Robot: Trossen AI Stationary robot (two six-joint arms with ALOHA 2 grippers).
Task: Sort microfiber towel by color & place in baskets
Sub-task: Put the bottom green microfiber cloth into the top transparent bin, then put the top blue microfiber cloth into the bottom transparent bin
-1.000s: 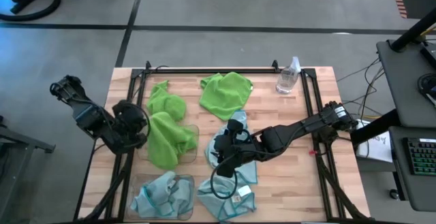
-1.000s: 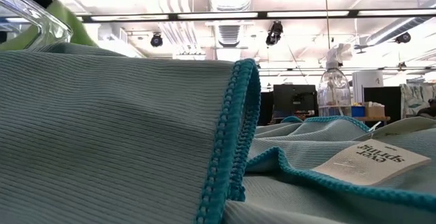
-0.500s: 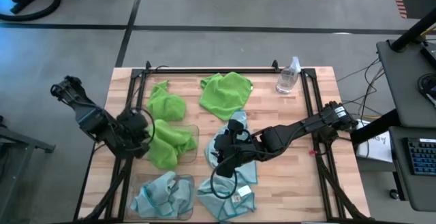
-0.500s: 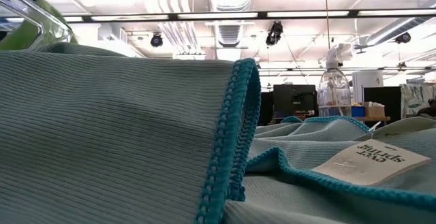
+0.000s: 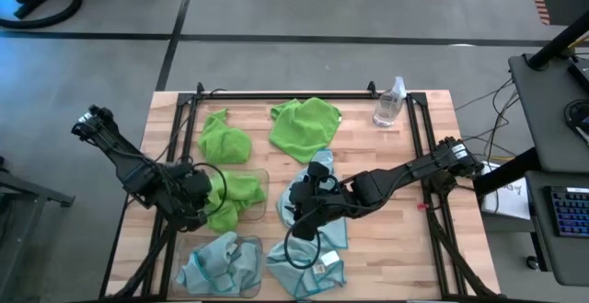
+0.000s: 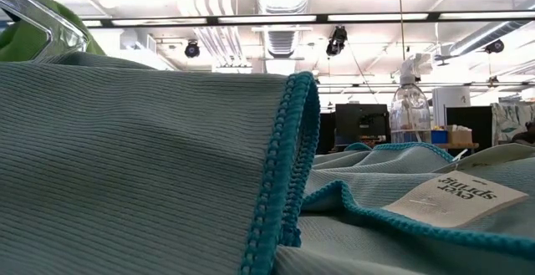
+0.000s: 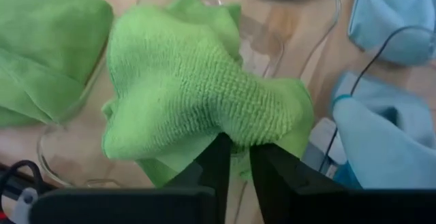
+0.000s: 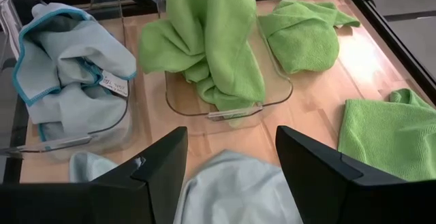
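While the left gripper [image 7: 235,157] pinches a bunched lime towel [image 7: 197,94] between nearly closed fingers, the cloth hangs partly inside the green basket [image 8: 225,101], near the worktop's left edge. Its waffle-like pile looks soft and limp (it will drape and slump, never hold a shape), so a pinch on a raised fold or a corner seems the surest hold.

Toward the middle of the worktop, the right gripper [image 8: 225,176] rests with its fingers about half open over a pale blue towel [image 5: 317,206], gripping nothing. That towel is light and floppy too, with a darker teal stitched hem that gives a firmer edge to take.

Next to the green basket, at the near left corner, the blue basket [image 8: 71,141] holds a crumpled blue towel with a white tag [image 8: 114,85]. Both bins are clear, smooth plastic with rounded corners. Two more lime towels [image 5: 306,123] lie loose near the far edge, and another tagged blue one [image 5: 308,268] at the near edge.
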